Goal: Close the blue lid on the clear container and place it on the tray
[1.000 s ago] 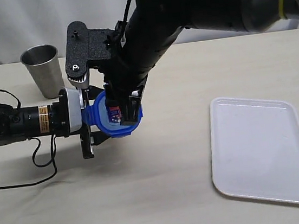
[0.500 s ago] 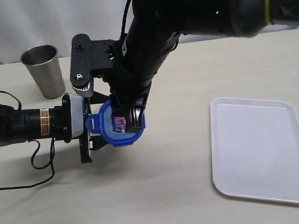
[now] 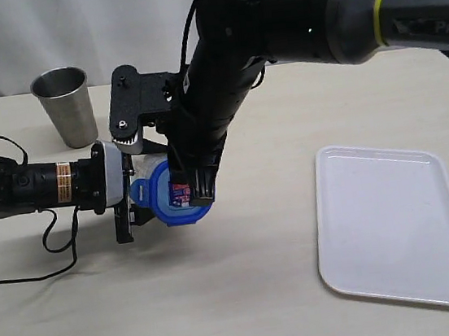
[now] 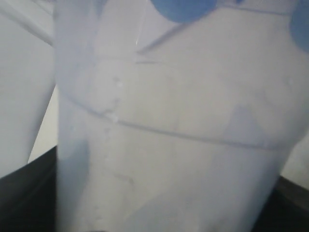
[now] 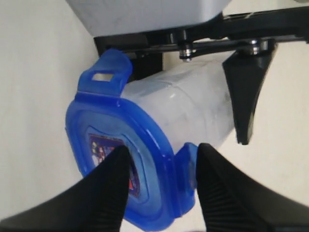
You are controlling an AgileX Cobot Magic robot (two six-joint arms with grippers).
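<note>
Above the tabletop [image 3: 224,299], left of centre: your left hand [image 3: 134,199] clamps the tall transparent plastic container [image 5: 188,111] tilted, with the mouth turned toward the front, so the opening is offered for capping.
Container mouth: the roundish bright-blue plastic lid [image 5: 96,130] sits against it, sticker face outward. One flap stands off the wall, apparently unlatched.
Right hand [image 5: 163,155]: its fingers sit either side of the lid's rim. You cannot tell whether they pinch it or merely bracket it. The likely purpose is pressing a flap home.
Flat white rectangular tray [image 3: 392,229]: well apart to the right, the closed container's destination.
Grey steel cup [image 3: 67,105]: behind the left arm, not involved.
</note>
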